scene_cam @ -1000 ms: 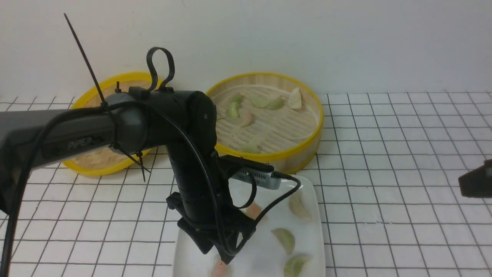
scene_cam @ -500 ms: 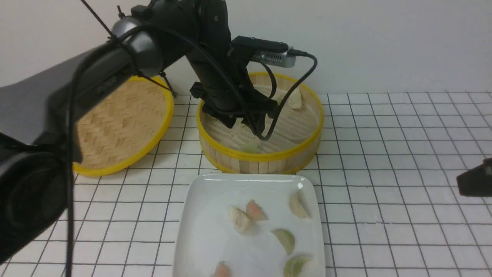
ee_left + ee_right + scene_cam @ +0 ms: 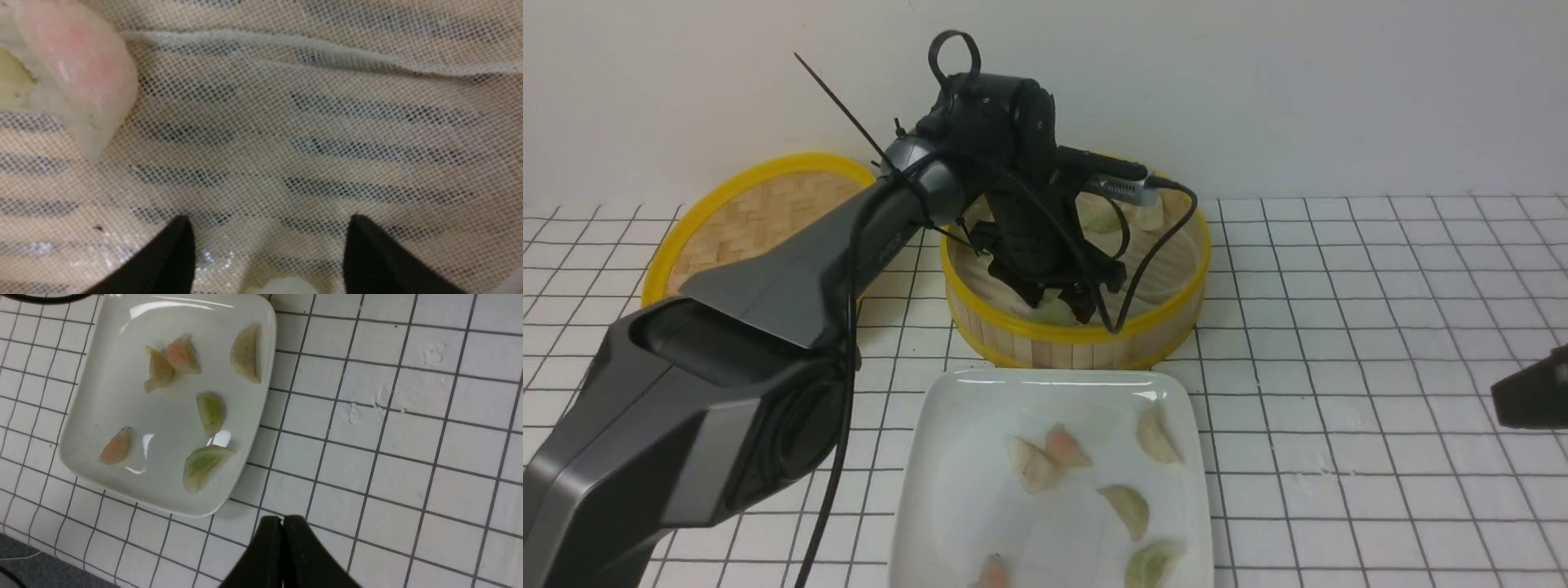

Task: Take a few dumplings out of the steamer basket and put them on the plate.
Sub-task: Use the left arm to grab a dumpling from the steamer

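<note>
A white grid-tiled table (image 3: 1339, 327). The left arm (image 3: 792, 278) reaches forward into the round bamboo steamer basket (image 3: 1078, 349) at the back. Nearer the robot sits the white plate (image 3: 947, 490), carrying six dumplings (image 3: 211, 412). Inside the basket, the left gripper (image 3: 267, 218) hangs just above the mesh liner (image 3: 327, 102), jaws spread apart and gripping nothing. The edge of a pale dumpling (image 3: 282, 288) peeks between them, and a pink dumpling (image 3: 77, 69) lies apart, off to one side. The right gripper (image 3: 282, 522), pinched closed and empty, hovers over tiles beside the plate.
</note>
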Tool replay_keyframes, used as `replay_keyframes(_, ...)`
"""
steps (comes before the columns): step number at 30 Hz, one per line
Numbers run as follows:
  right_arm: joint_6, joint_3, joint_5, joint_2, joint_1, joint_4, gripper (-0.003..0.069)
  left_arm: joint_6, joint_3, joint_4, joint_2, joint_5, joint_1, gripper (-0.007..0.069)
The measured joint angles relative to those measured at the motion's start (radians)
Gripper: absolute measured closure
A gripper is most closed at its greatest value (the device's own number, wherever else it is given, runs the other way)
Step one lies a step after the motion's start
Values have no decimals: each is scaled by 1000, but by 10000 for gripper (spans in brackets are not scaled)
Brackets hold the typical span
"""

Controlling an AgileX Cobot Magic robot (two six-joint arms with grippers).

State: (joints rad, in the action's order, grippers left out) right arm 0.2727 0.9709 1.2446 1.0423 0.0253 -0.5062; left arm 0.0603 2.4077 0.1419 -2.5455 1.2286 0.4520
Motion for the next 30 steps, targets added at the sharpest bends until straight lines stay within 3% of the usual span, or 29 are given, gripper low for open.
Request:
replay_keyframes(6,2,0,0,0,0,-1,671,0,3,-11,7,-9,0,540)
replay_keyframes(10,2,0,0,0,0,0,671,3,-1,-11,80,0,2,612)
replay_keyframes(15,5,0,0,-5,0,3,671,-7,-39,-6,278,4,5,631)
replay_keyframes(20,7,0,2,-54,0,26,671,-12,-279,-7,518,8,19,631)
replay_keyframes(26,8,0,7,-94,0,36,671,-12,-428,-62,550,23,25,629)
replay_keyframes(30,8,0,8,-99,0,36,671,-11,-430,-165,463,-76,24,550)
